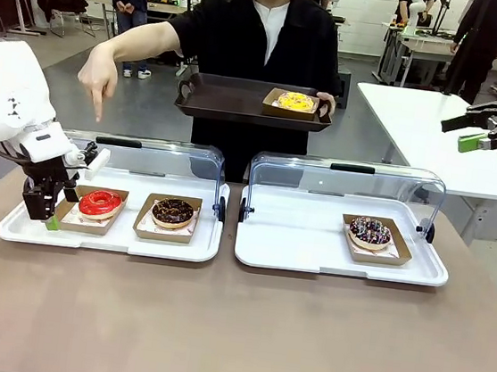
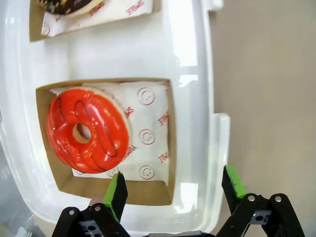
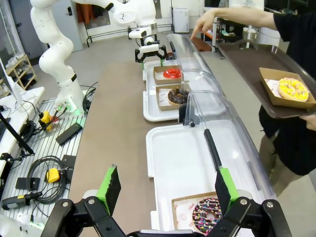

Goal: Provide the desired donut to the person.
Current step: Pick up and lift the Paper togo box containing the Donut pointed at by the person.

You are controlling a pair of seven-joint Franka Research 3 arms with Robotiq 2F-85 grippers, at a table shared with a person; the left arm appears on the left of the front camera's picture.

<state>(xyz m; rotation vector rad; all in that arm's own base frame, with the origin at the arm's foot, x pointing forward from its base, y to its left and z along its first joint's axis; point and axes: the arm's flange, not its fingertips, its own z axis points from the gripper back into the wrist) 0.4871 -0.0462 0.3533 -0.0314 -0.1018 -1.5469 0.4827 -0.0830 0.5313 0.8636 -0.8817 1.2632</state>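
Donut (image 1: 100,202), red-glazed, front view 9 o'clock, under person's pointing hand (image 1: 94,83), left gripper (image 1: 47,217) beside it; left wrist view, fingers (image 2: 117,195) wide open, empty, donut 9 o'clock, probably light, soft, sticky, so take card (image 2: 163,148) rim; right wrist view, right gripper (image 3: 168,190) open, empty.

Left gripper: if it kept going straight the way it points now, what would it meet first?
Probably the side wall of the cardboard tray holding the red donut. The open left gripper straddles that wall, one finger inside it, the other over the rim of the white tray. Depth is hard to judge.
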